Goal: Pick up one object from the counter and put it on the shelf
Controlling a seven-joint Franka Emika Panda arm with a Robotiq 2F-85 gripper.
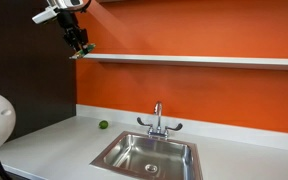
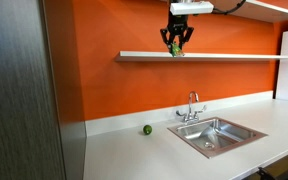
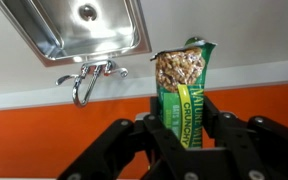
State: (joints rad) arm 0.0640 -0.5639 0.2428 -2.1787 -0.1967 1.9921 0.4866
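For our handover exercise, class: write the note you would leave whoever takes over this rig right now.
Claw: shut on the green snack bar, up by the shelf end.
Counter: a small green ball lies near the sink.
Done: bar lifted off the counter.
Left: set it on the shelf, open the claw, draw back. Whether the bar touches the shelf yet cannot be told.

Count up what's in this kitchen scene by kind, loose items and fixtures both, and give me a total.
snack bar: 1, clamped in the gripper
green ball: 1, on the counter
sink: 1
faucet: 1
shelf: 2
Total: 6
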